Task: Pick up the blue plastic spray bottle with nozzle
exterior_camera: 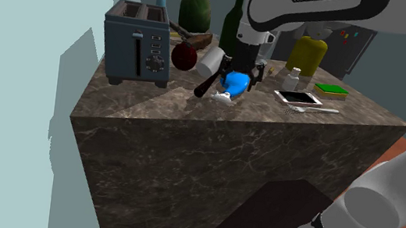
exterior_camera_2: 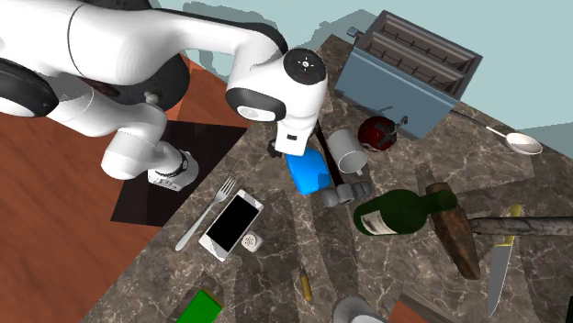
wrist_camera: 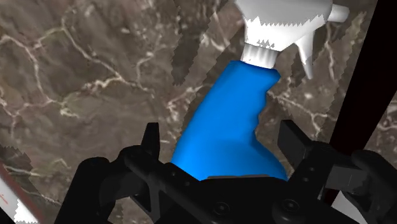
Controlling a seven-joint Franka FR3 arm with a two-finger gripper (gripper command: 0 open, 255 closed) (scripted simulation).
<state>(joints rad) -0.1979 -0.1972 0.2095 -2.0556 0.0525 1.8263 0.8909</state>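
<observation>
- Fingers [wrist_camera: 153, 145] of the all-black two-finger gripper [wrist_camera: 219, 130] stand wide apart, one on each side of the broad lower body of the blue plastic spray bottle [wrist_camera: 232, 121]. A sliver of counter shows between the bottle and one finger, so I judge nothing is clasped yet.
- That bottle lies on its side on the brown veined marble counter [exterior_camera: 190, 143], near the middle of the top. Its white trigger head [wrist_camera: 286, 25] points away from the hand.
- Just beside the bottle, toward the shoulder view's left, a slim dark handle [exterior_camera: 204, 86] lies on the stone, with a white mug [exterior_camera: 210, 61] just beyond it.
- Farther left sit a dark red round fruit [exterior_camera: 185, 55] and a blue-grey two-slot toaster [exterior_camera: 135, 43].
- Toward the shoulder view's right, well apart from the bottle, lie a white-edged smartphone [exterior_camera: 298, 98] and a pale metal fork [exterior_camera: 312, 110].
- Likely trouble:
  - The body is smooth and narrows toward the neck, so jaws closing on that slope could squeeze it out toward the trigger head.
  - If one finger touches first, the bottle may roll or slide into the dark handle and the mug.
  - A grasp this far down the body leaves the head overhanging, so the bottle may droop or twist as it is lifted.
</observation>
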